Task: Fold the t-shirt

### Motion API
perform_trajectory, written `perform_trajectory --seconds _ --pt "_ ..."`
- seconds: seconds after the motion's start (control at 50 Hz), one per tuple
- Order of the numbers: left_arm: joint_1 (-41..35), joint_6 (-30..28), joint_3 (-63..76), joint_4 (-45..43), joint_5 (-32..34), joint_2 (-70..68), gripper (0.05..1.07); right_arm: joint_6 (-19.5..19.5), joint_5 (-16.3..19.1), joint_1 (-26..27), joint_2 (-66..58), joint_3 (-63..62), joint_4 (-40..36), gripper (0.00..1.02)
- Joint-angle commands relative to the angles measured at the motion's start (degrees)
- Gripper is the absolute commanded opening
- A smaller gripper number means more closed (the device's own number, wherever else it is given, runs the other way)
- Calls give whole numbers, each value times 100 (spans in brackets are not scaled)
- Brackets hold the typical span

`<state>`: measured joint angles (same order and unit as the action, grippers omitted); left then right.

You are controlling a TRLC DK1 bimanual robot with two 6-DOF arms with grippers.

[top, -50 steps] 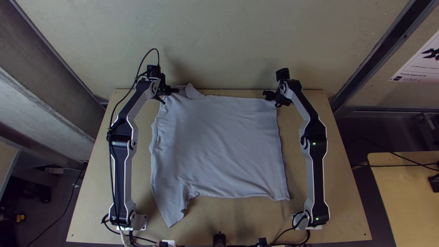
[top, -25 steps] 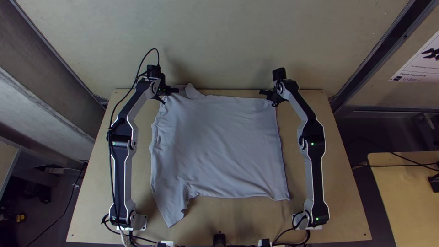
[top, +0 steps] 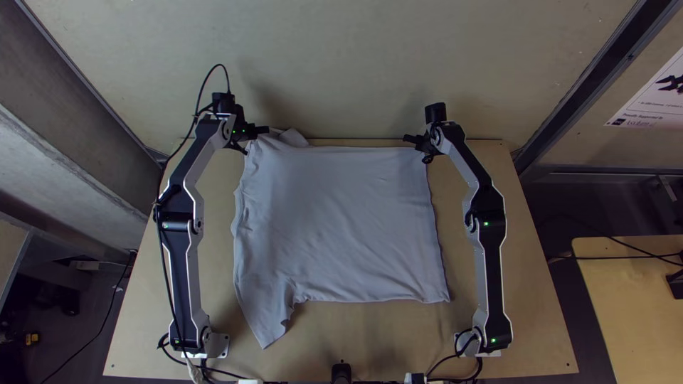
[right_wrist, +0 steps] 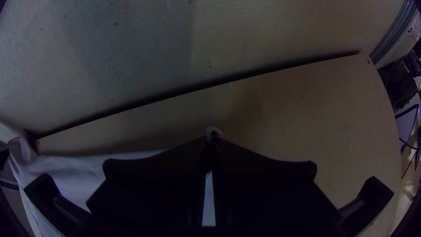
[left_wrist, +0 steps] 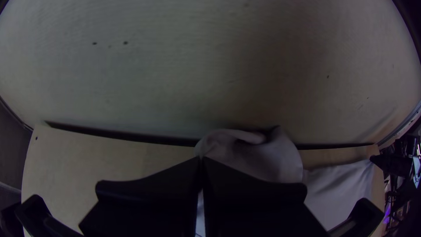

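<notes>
The pale grey t-shirt (top: 334, 220) lies mostly spread on the table, one sleeve pointing to the near left. My left gripper (top: 260, 133) is at its far left corner, by the collar part; in the left wrist view that gripper (left_wrist: 201, 161) is shut on the cloth (left_wrist: 258, 158), a bunched bit standing beyond the fingertips. At the far right corner is my right gripper (top: 413, 139). The right wrist view has this gripper (right_wrist: 209, 141) shut on the corner, a small tip of cloth (right_wrist: 214, 131) poking out past its fingers.
The light wooden table (top: 533, 320) ends at a wall behind the shirt's far edge. A black cable (top: 162, 249) runs along the left arm. Bare wood lies between the shirt and the right arm.
My left gripper has shifted left and a little toward the wall, pulling the shirt's far edge straighter. My right gripper moved slightly left earlier. The near hem has slid slightly away.
</notes>
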<state>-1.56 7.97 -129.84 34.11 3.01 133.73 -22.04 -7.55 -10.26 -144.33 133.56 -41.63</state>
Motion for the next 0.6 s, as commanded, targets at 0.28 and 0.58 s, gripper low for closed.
perform_trajectory --seconds 0.28,0.58 --pt "86 100 1189 -1 209 -963 8 200 -115 42 740 -172 -320 2" --pt "33 29 2534 -326 288 -1912 8 429 -115 15 986 -541 -759 2"
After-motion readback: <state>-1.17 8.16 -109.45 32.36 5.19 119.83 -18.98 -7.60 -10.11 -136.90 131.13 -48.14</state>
